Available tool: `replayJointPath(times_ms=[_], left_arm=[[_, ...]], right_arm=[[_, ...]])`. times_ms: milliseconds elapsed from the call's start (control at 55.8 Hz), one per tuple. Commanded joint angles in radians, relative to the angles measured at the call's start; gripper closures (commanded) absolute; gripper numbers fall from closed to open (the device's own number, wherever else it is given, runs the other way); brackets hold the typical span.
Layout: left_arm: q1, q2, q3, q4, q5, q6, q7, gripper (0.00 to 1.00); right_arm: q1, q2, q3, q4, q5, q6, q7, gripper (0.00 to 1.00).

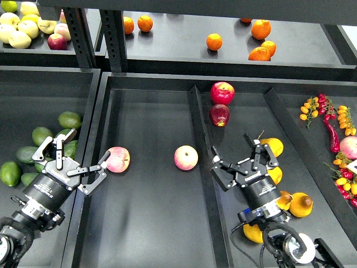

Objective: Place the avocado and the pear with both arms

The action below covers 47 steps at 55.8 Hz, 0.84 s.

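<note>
Left gripper [75, 163] wide open, holding nothing, hovering at the avocado pile's edge; the dark avocado [27, 154] lies among lighter ones in the left bin. Right gripper [244, 162] also spread open and empty, over the yellow pears. The brown-patched pear [288, 200] sits just right of that wrist, partly hidden. Two pink apples [186, 157] in the middle tray.
</note>
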<state>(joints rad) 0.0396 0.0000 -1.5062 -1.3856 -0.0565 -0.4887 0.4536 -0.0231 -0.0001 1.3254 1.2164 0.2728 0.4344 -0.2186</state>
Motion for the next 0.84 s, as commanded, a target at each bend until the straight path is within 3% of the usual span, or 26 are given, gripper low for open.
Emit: replayJointPath(times_ms=[0,161,251,448,825], left_arm=[[-0.087,0.0,-0.011,0.002,0.004,0.0,-0.036,0.01],[-0.158,0.0,-0.009,0.007,0.006,0.036,-0.096,0.01],[-0.156,0.0,0.003,0.013,0.006,0.038,-0.115,0.01],[-0.123,0.0,0.078,0.014,0.006,0.038,-0.208,0.0],[0.049,0.0,0.135,0.0,0.0,0.016,-0.214,0.0]], right_arm=[[0.005,0.0,0.001,0.031,-0.03,-0.025,0.011,0.01],[0.009,0.0,-0.015,0.028,-0.038,-0.04,0.018,0.0],[0.009,0.0,-0.041,0.02,-0.038,-0.039,0.019,0.0],[0.009,0.0,-0.055,0.008,-0.038,-0.036,0.024,0.0],[-0.006,0.0,-0.051,0.017,-0.03,-0.017,0.027,0.0]])
